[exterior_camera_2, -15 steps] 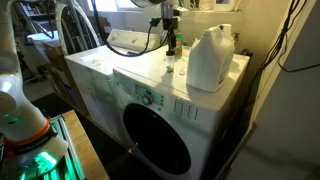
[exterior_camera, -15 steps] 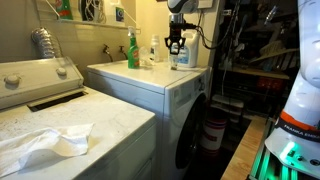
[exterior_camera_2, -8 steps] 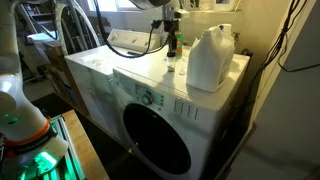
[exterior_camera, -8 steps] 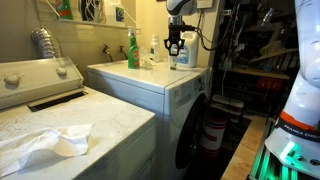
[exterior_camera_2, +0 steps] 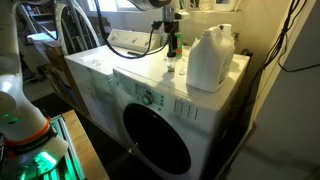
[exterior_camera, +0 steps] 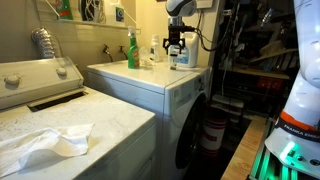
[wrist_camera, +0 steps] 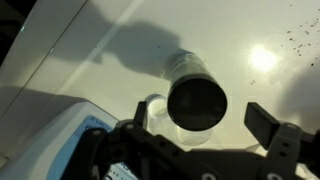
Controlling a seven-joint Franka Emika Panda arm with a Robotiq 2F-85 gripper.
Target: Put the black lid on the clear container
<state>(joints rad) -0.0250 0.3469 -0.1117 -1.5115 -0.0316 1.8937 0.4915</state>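
Black lid (wrist_camera: 197, 102) is seen from above in the wrist view, between the spread fingers of the tool (wrist_camera: 200, 115), with the right finger held clear of it. A pale cylindrical body is seen under the lid, on the white washer top (wrist_camera: 120, 40). The white jug (exterior_camera_2: 210, 58), bluish-labelled, is placed just right of the tool, towards the far right

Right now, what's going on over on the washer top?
The gripper hangs over the back of the white machine top, jaws open. In the wrist view the black lid sits right beneath them, ungripped, capping a see-through cylinder beside the bluish label of the white jug. Whether that cylinder is the clear container, I cannot tell.
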